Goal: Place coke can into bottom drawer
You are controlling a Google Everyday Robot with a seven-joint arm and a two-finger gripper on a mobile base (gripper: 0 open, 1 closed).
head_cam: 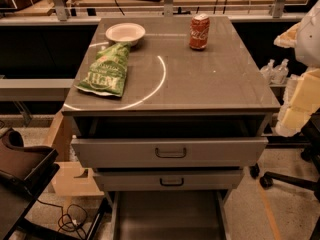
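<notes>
The coke can [199, 31], red with white script and a silver top, stands upright at the back right of the cabinet's grey top [200, 84]. The bottom drawer [170, 216] is pulled out at the foot of the cabinet, a shallow grey tray with a bare dark floor. My gripper [296, 106] and arm show as pale, yellowish-white shapes at the right edge of the camera view. They are beside the cabinet's right front corner, well away from the can and holding nothing that I can see.
A white bowl [125, 33] sits at the back left of the top, with a green chip bag [106, 70] in front of it. The two upper drawers [170, 152] have handled fronts, and the top one stands slightly out. Water bottles [274, 71] stand to the right. A dark chair [22, 169] is at the lower left.
</notes>
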